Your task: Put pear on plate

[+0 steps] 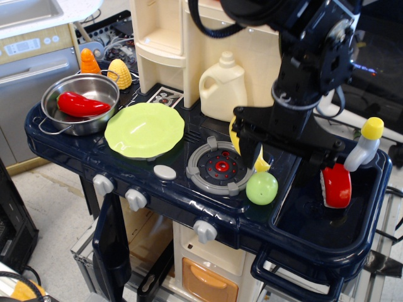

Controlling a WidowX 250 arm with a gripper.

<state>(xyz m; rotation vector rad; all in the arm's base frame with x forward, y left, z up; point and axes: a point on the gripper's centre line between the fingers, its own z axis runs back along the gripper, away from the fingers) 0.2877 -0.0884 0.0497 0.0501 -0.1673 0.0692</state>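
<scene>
The pear (262, 187) is a small light-green ball on the dark blue toy counter, right of the burner. The lime-green plate (145, 129) with a wavy rim lies on the counter to the left, bare. My black gripper (279, 162) hangs just above and behind the pear with its jaws spread wide; it holds nothing. Its left finger (244, 139) stands over the yellow drumstick toy (259, 160), which it partly hides, and its right finger (313, 168) is at the sink's far-left corner.
A steel pot (94, 85) with a red pepper (80, 104) stands left of the plate. Grey burner (220, 167) sits between plate and pear. The sink (315, 220) at right holds a red-and-white toy (335, 186) and a yellow-capped bottle (364, 145). A cream jug (223, 87) stands behind.
</scene>
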